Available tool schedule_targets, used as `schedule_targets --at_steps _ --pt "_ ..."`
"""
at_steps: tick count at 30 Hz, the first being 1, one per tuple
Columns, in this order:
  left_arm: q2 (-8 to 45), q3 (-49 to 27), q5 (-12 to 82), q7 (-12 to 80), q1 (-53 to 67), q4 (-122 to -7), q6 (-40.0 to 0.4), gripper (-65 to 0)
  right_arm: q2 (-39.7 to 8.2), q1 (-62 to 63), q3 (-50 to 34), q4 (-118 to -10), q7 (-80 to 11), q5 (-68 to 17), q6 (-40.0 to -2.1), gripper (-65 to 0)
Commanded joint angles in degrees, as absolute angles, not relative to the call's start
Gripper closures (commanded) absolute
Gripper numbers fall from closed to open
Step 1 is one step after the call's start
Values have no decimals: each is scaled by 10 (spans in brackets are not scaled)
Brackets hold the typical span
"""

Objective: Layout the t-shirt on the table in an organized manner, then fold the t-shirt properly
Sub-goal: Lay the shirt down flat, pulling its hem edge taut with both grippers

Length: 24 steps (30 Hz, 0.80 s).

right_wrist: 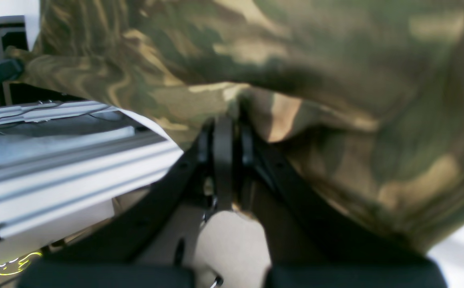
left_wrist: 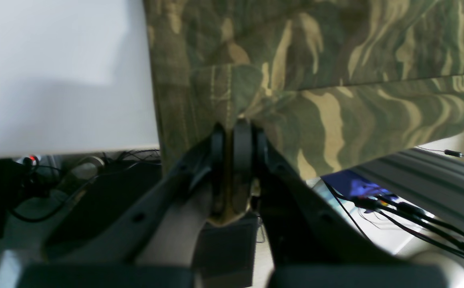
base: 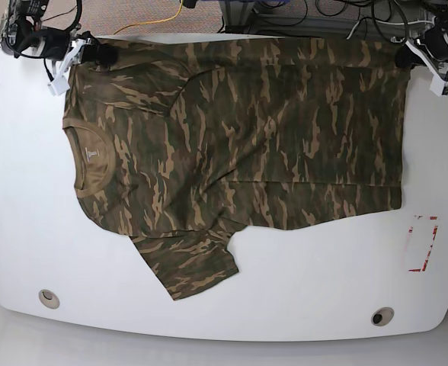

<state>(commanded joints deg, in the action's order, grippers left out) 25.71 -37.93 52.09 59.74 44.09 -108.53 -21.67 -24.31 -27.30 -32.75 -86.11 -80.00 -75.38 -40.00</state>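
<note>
The soft camouflage short-sleeved t-shirt point(base: 239, 130), blotched dark green, brown and tan, lies spread on the large glossy white surface point(base: 300, 290). Its tan inner collar point(base: 91, 156) faces the base view's left and its hem runs down that view's right side. One sleeve point(base: 190, 263) lies flat, pointing toward the near edge. The far edge of the shirt runs along the surface's far edge.

My left claw point(left_wrist: 236, 140) is clenched on a stitched corner of the shirt's hem, jaws pressed together with fabric pinched between them. In the base view this claw point(base: 411, 53) sits at the far right corner of the shirt. From the left wrist view, the cloth hangs past the surface's edge where I hold it.

My right claw point(right_wrist: 225, 132) is likewise clamped on camouflage fabric, jaws closed with cloth bunched over the tips. In the base view it point(base: 94, 53) is at the far left corner of the shirt, by the shoulder.

A red tape outline point(base: 422, 244) is near the right edge, apart from the shirt. Two round grommet holes point(base: 49, 297) sit near the front edge.
</note>
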Motion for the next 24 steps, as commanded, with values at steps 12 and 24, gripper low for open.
schedule_targets --at_steps 12,24 --pt "258 -385 521 597 451 -1085 -217 -10 -226 -293 -365 -861 -800 -755 -400 -59" --pt "258 -382 522 609 420 -1085 -217 -231 -223 -285 -385 -862 -800 -757 -400 -571"
